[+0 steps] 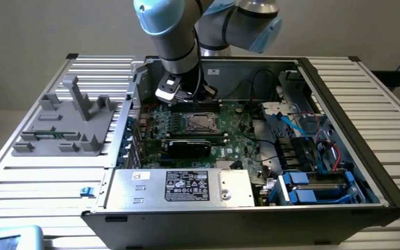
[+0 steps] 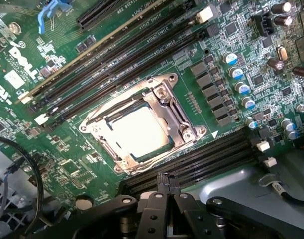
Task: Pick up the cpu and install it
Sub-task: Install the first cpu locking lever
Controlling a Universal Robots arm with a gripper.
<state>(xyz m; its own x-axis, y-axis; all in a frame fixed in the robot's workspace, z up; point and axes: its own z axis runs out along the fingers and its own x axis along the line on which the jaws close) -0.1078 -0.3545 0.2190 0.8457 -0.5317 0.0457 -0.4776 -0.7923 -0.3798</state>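
— Seen from above: open computer case [image 1: 304,67] on a slatted table [image 1: 366,104], with the arm's gripper [image 2: 166,180] poised over the green motherboard [image 1: 235,130]. Fingertips pressed together, empty, nothing pinched between them.

— And the cpu [image 2: 140,130]?

— Seated in its socket, inside the hinged metal frame [image 2: 184,132], between the two banks of black memory slots [image 2: 142,55]. Pale metal top catching the light, lying flat and level. Not touched by the gripper; fingertips just beside the nearer slots, apart from the chip.

— Installed already, then?

— Looks placed, judging from how squarely it sits. Whether the frame is latched down, hard to tell.

— Handling, if lifted?

— Probably light and rigid: a thin flat square with no give. Smooth metal lid, likely slippery under hard pads. Underside contacts and socket pins presumably delicate, so no tilting, no dragging. Best taken by two opposite edges of the rim, held level, with gentle pressure only.

— Elsewhere in the case?

— Silver power supply [image 1: 179,186] with a black label toward the near edge, a black card [image 1: 189,147] beside the socket, blue drive brackets [image 1: 311,187] at the exterior view's right.
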